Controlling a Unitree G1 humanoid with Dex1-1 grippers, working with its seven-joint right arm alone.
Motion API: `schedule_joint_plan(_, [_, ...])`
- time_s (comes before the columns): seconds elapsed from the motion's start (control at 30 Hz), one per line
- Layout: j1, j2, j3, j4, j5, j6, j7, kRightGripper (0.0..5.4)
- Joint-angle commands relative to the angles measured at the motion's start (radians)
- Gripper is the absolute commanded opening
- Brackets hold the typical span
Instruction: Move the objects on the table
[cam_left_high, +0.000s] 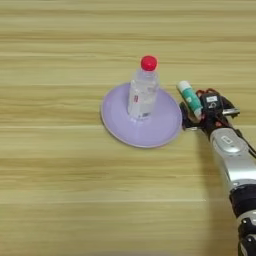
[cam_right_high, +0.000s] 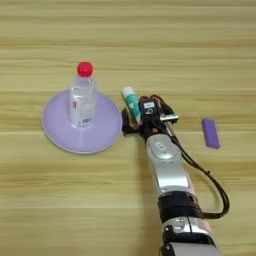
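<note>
- The right gripper (cam_right_high: 134, 117) appears open at the white-and-teal glue-stick tube (cam_right_high: 131, 103), tilted just beside the lavender plate (cam_right_high: 60, 137); judging by this, the step in hand is grasping the tube
- Next move likely calls for closing the gripper on it, without knocking the bottle (cam_right_high: 82, 100)
- The bottle is clear, ribbed plastic with a red cap, upright on the smooth round plate
- A small purple block (cam_right_high: 210, 133) lies apart on the striped wooden table (cam_right_high: 125, 40)

bottle (cam_right_high: 83, 97) upright on plate (cam_right_high: 57, 132), glue stick (cam_right_high: 131, 104) just right of plate w/ gripper (cam_right_high: 134, 121), block (cam_right_high: 210, 133) further right, table (cam_right_high: 75, 200)
</note>
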Motion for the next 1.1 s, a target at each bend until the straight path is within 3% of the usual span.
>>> schedule_joint_plan(0.03, [-0.063, 0.001, -0.008, -0.037, 0.053, 0.020, 0.053, 5.40])
schedule_joint_plan(0.53, [-0.063, -0.008, -0.003, -0.032, 0.055, 0.055, 0.052, 5.40])
schedule_joint_plan(0.8, [-0.059, -0.015, 0.012, -0.027, 0.044, 0.073, 0.055, 4.47])
schedule_joint_plan(1.1, [-0.053, -0.002, 0.002, -0.038, 0.096, 0.131, 0.111, 3.56])
